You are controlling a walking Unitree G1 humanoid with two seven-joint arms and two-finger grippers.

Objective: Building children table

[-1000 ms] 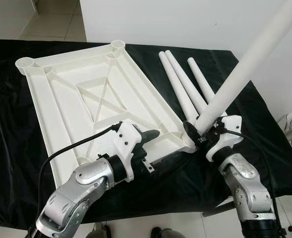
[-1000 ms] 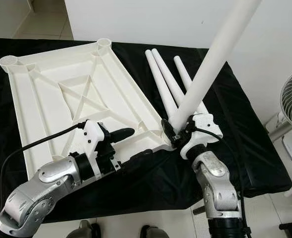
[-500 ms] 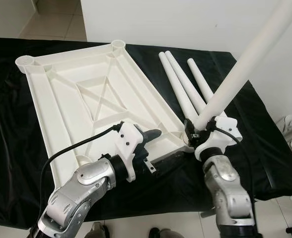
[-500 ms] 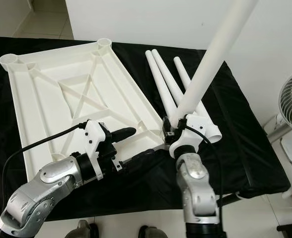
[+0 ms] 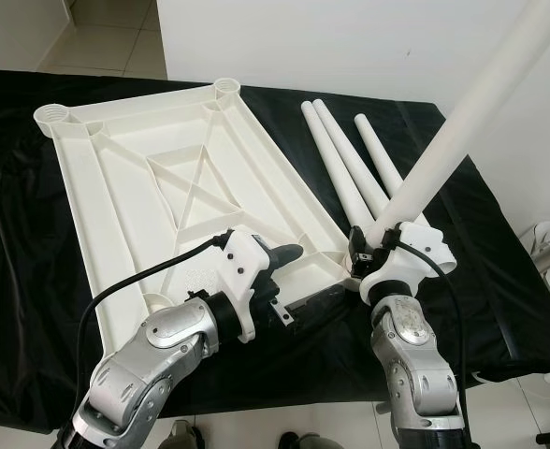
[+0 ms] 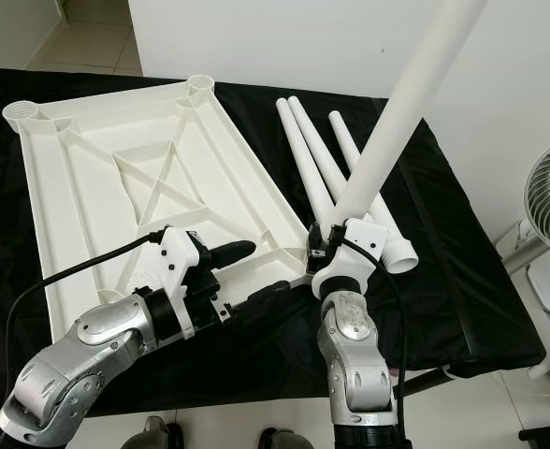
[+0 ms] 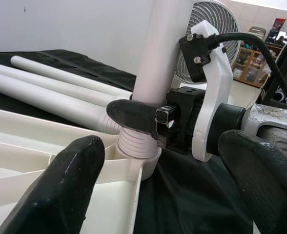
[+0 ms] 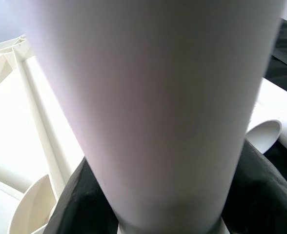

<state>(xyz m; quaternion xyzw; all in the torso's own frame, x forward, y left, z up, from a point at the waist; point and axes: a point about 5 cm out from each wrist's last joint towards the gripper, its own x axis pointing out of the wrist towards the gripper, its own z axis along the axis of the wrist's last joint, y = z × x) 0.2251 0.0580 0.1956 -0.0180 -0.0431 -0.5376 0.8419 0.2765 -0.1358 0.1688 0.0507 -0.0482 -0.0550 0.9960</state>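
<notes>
Since a second ago, the right arm has swung in under the table leg (image 5: pixel 462 131), so its elbow now sits closer to the middle and the arm stands more upright. The right gripper (image 5: pixel 373 245) is clamped tight around the bottom end of this leg. The leg's ribbed end sits in the round corner hole (image 7: pixel 138 155) of the upside-down white table top (image 5: pixel 125 178), which lies on the black cloth (image 5: pixel 13 243).

To do this well, the leg should stand straight up over the hole, not lean, and then be pushed or turned down until the ribs go all the way in. It leans away to the right now, so I think it needs tipping up first.

The left gripper (image 5: pixel 284 281) has its fingers spread apart, holding nothing, right by the near edge of the table top, next to that corner. Three more legs (image 5: pixel 345 159) lie side by side on the cloth beyond.
</notes>
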